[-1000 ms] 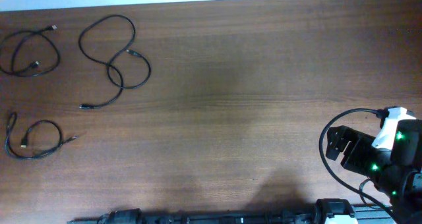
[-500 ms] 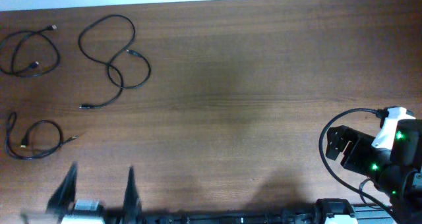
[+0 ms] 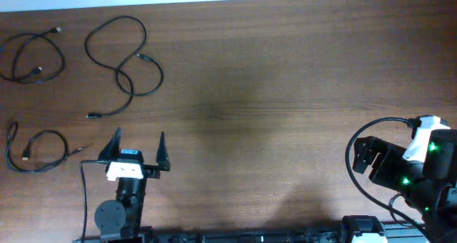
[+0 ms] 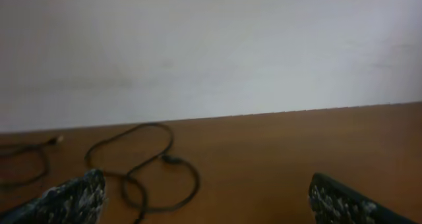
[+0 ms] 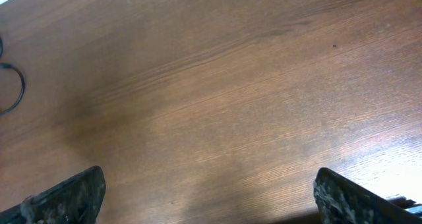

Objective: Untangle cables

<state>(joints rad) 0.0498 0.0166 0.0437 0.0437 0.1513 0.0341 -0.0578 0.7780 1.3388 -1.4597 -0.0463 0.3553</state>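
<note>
Left pincer (image 3: 138,134) farther up table (image 3: 285,93), jaws apart

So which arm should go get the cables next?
Probably the left. The left pincer is open, close to the three cables lying apart on that side of the table. The right arm is way over at the opposite corner.

Counter (image 3: 285,93): three cables, all at the left end, lying apart. First cable (image 3: 36,73) in far-left corner; second cable (image 3: 123,74) just right of it; third cable (image 3: 27,157) nearer the robot. Left fingers (image 3: 162,154) stand right of third cable (no contact). Right arm (image 3: 407,171) at near-right corner.
</note>
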